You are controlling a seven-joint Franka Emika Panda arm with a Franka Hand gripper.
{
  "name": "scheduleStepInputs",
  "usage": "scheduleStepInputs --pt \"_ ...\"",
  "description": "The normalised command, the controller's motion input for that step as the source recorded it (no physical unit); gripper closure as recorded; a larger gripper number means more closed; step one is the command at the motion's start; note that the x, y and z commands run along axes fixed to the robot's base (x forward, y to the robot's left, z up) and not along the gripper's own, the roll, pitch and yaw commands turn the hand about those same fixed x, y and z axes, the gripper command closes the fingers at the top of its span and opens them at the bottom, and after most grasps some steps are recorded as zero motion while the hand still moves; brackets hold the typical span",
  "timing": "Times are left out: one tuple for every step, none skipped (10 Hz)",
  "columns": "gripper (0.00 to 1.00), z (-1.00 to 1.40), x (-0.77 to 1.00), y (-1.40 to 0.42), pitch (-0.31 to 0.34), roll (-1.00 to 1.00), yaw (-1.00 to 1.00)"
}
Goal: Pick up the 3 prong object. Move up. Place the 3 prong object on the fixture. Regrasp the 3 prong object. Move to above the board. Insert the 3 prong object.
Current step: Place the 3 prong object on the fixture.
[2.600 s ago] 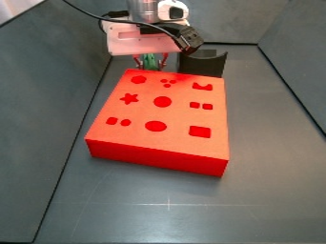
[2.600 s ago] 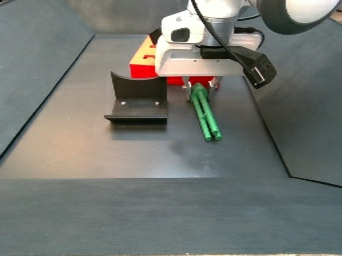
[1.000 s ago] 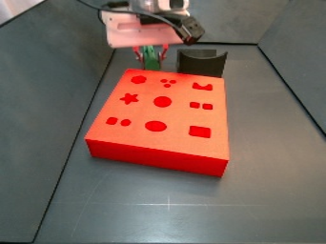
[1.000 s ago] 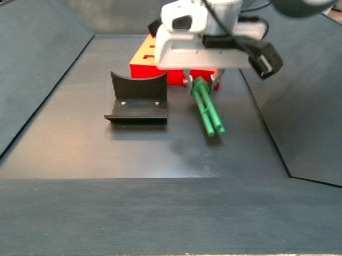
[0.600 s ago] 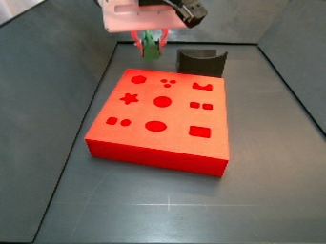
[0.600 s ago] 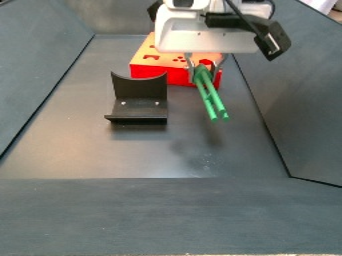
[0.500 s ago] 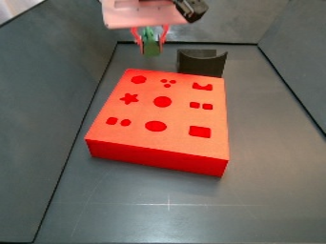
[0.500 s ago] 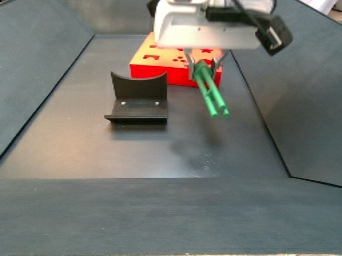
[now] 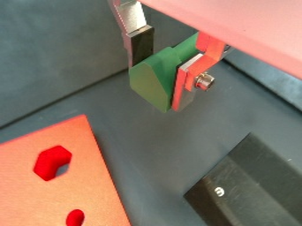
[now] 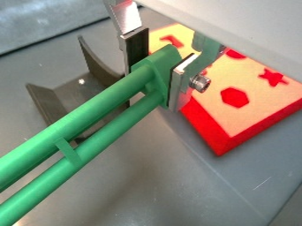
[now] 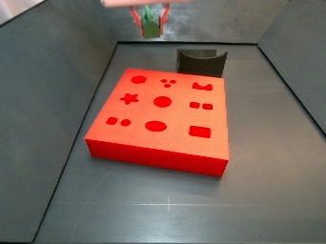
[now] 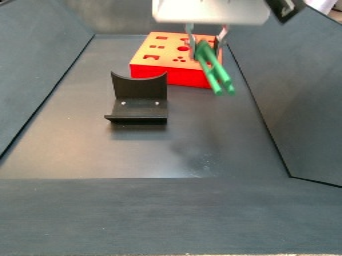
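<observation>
1. My claw (image 10: 156, 64) grips the 3 prong object (image 10: 88, 137), a slim green piece clamped between my two silver fingers (image 10: 127, 40).
2. In a side view the claw sits at the very top edge, high above the worktop (image 12: 201, 150), with the green piece hanging down at a slant.
3. I judge this the move-up step.
4. Next I must carry the piece across to the fixture (image 12: 136, 98), the dark notched bracket standing beside the red board (image 11: 159, 119), and lower it there.
</observation>
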Motion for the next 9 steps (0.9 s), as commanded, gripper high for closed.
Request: scheduleStepInputs --pt "1.00 0.96 -0.03 -0.01 0.033 -0.12 0.01" --pt "1.00 0.75 -0.02 0.00 0.038 -0.13 0.00" --pt "1.00 0.60 -0.01 0.00 0.045 -0.14 -0.02" --pt "1.00 0.40 0.00 0.00 0.054 -0.14 -0.02" --pt "1.00 0.30 0.00 0.00 0.063 -0.15 -0.03" --pt "1.00 0.32 1.00 0.25 0.244 0.52 -0.38" --pt "1.00 0.28 1.00 0.25 0.240 0.52 -0.38" --pt "1.00 0.22 1.00 0.20 0.271 0.43 -0.22" --pt "1.00 0.18 1.00 0.17 0.247 0.33 -0.11"
